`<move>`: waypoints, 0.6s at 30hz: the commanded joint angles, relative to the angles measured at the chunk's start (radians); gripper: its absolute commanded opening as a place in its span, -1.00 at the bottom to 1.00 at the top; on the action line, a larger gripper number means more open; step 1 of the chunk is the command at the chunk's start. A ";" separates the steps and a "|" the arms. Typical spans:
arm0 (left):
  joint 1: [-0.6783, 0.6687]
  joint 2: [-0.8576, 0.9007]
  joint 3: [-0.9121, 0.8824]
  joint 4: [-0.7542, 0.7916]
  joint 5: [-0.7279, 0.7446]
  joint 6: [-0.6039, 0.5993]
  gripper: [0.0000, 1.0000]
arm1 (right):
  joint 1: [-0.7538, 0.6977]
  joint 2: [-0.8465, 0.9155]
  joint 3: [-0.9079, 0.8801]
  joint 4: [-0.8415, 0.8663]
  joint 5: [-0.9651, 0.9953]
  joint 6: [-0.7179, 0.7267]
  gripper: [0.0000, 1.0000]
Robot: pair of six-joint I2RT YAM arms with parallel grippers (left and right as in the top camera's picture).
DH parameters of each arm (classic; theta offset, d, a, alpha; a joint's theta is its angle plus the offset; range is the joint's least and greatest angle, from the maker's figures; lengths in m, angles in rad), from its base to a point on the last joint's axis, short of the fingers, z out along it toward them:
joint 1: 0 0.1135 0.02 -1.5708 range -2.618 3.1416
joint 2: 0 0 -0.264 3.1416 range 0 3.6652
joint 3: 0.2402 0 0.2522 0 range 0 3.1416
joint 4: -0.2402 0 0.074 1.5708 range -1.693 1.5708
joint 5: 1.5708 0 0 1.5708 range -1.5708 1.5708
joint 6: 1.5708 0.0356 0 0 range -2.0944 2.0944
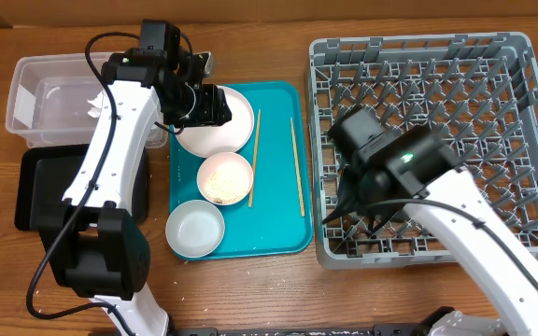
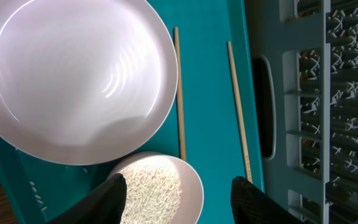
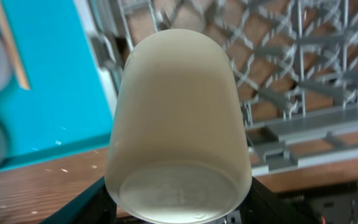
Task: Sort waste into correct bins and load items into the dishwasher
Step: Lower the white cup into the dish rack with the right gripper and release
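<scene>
The pale pink plate (image 1: 220, 129) lies at the far end of the teal tray (image 1: 278, 233). Below it are a bowl of rice grains (image 1: 225, 177) and an empty bowl (image 1: 194, 229). Two chopsticks (image 1: 254, 154) (image 1: 297, 166) lie on the tray. My left gripper (image 2: 179, 200) is open above the plate, just past the rice bowl. My right gripper (image 3: 179, 208) is shut on a white cup (image 3: 179, 118), held at the front left corner of the grey dish rack (image 1: 437, 56). The red wrapper is out of view.
A clear tub (image 1: 26, 93) with a white napkin (image 1: 92, 103) stands at the far left, and a black tray (image 1: 35, 191) lies in front of it. The rack (image 2: 328, 112) lies right of the tray. A few rice grains are scattered on the wood by the tray's front edge.
</scene>
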 commanded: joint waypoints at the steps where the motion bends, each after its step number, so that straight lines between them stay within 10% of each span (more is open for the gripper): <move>1: 0.000 0.001 0.026 -0.005 -0.007 -0.010 0.13 | 0.024 -0.019 -0.077 0.006 0.031 0.106 0.04; 18: 0.000 0.001 0.026 -0.006 -0.029 -0.010 0.13 | 0.048 -0.018 -0.137 0.079 -0.023 0.101 0.14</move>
